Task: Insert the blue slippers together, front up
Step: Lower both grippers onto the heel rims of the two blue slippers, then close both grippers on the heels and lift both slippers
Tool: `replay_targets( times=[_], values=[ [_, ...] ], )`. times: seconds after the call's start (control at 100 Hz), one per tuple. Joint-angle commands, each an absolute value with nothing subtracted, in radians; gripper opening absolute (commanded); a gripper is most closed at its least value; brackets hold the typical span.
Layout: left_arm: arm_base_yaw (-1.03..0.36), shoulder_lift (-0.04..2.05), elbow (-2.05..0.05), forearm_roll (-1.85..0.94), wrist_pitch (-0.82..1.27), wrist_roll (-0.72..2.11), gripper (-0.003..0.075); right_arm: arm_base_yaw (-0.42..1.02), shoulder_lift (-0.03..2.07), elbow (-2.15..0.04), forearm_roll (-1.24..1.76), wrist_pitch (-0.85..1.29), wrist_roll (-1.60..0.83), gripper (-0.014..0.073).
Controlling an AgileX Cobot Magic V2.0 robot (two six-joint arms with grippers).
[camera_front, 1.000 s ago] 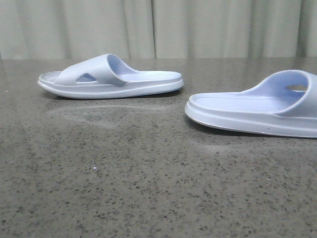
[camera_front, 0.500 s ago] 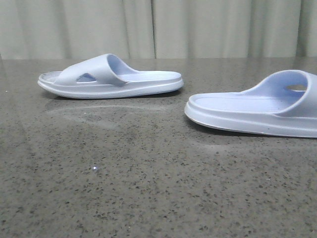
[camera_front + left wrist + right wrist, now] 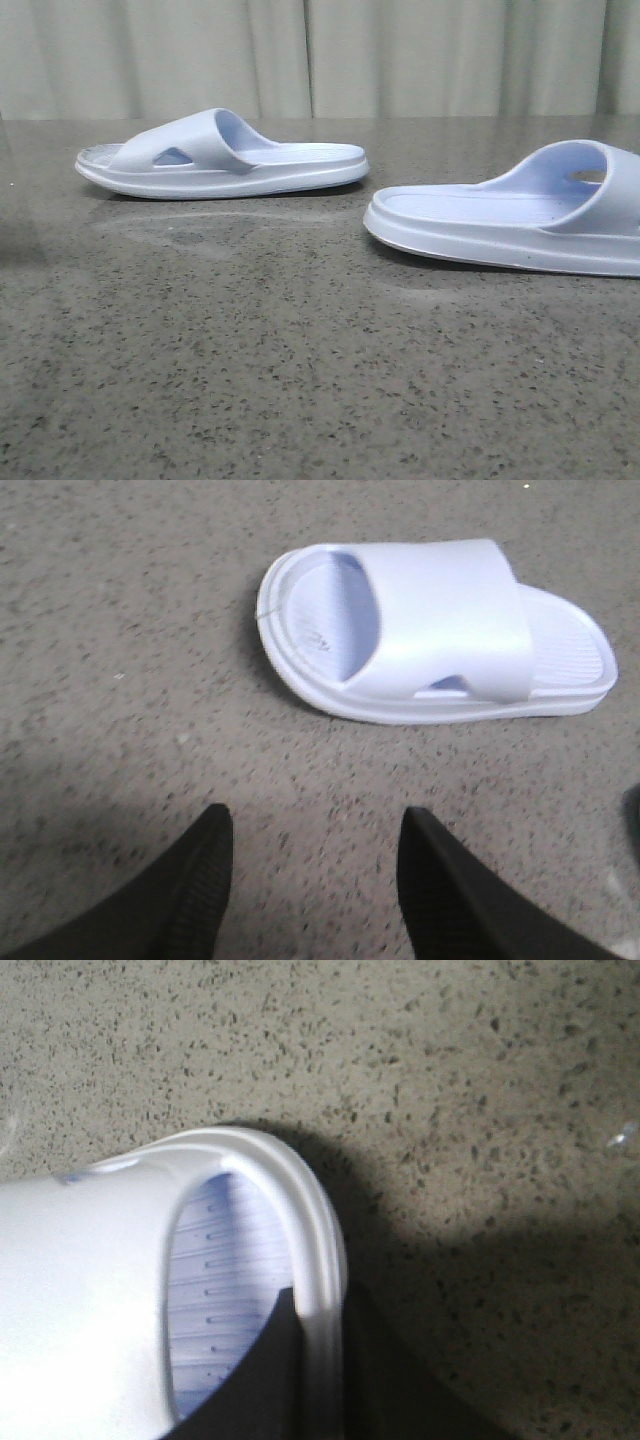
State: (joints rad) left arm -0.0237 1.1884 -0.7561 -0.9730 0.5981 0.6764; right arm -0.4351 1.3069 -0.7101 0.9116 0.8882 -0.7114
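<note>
Two pale lavender-blue foam slippers are seen sole-down on the tabletop, well apart. The left slipper (image 3: 222,155) (image 3: 435,630) is laid toward the far left, side-on, its wide strap with a small triangular cutout raised over the ribbed footbed and its heel turned toward the right. The right slipper (image 3: 510,215) (image 3: 150,1290) is set nearer the front, at the right edge, its heel turned left and its strap end cut off by the frame.

Left gripper (image 3: 312,875), black tapered jaws, finely ribbed inner faces
</note>
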Motion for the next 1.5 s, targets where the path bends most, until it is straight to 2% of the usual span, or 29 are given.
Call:
replay_targets(
  times=[0.0, 0.29, 0.77, 0.89, 1.06, 1.29, 1.49],
  values=[
    [-0.021, 1.272, -0.859, -1.072, 0.63, 0.711, 0.0331, -0.439, 1.293, -0.736, 0.934, 0.886, -0.728, -0.0104],
    [-0.021, 1.571, -1.092, -1.078, 0.706, 0.711, 0.0331, -0.439, 1.293, -0.736, 0.934, 0.895, -0.728, -0.0104],
    [-0.021, 1.757, -1.232, -1.105, 0.783, 0.711, 0.0325, -0.439, 1.293, -0.736, 0.934, 0.87, -0.728, -0.0104],
    [-0.021, 1.766, -1.236, -1.108, 0.808, 0.718, 0.0253, -0.439, 1.293, -0.736, 0.934, 0.87, -0.728, -0.0104],
    [-0.021, 1.766, -1.236, -1.108, 0.842, 0.739, 0.0013, -0.439, 1.293, -0.736, 0.934, 0.87, -0.728, -0.0104],
    [-0.014, 1.753, -1.236, -1.108, 0.903, 0.756, 0.0015, -0.439, 1.293, -0.736, 0.937, 0.879, -0.728, -0.0104],
    [0.07, 1.682, -1.236, -1.108, 0.995, 0.76, 0.0015, -0.439, 1.291, -0.759, 1.002, 0.932, -0.742, -0.0104]
  ],
)
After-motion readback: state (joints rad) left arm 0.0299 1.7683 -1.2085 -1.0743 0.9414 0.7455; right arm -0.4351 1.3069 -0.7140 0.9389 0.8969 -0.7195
